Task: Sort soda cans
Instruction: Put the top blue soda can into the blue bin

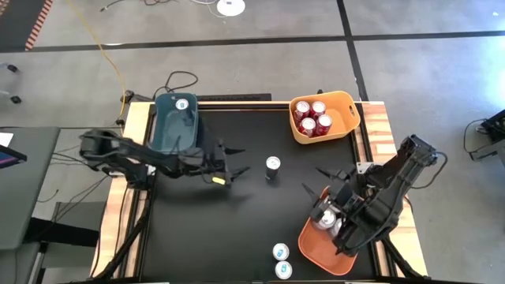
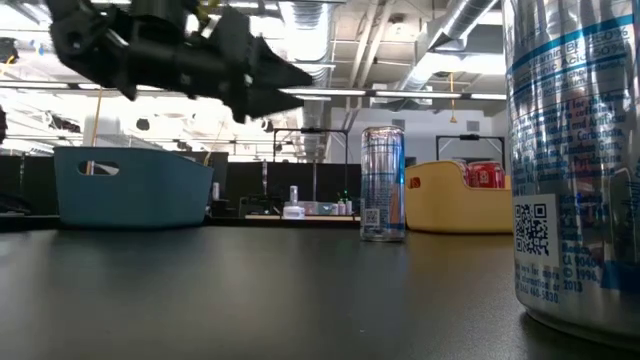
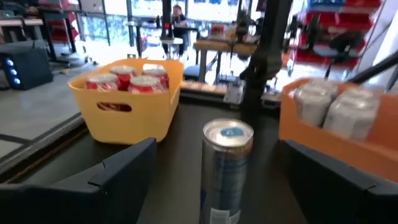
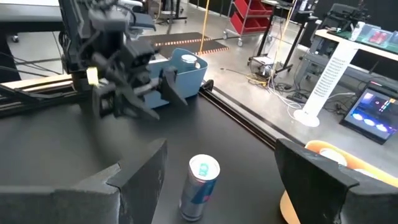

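While both tools [image 1: 237,171] [image 1: 322,180] spread: four red cans [image 1: 312,117], several blue [image 1: 272,164].

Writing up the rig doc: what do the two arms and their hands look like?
Both arms are dark, near-black, built of chunky jointed segments. The left hand ends in two tapering, pointed dark fingers, and a small yellow tag shows near its wrist in the right wrist view. The right hand has the same dark two-finger form. Up close the fingers are broad, flat, matte dark plates. Dark cables trail off the table behind the left arm.
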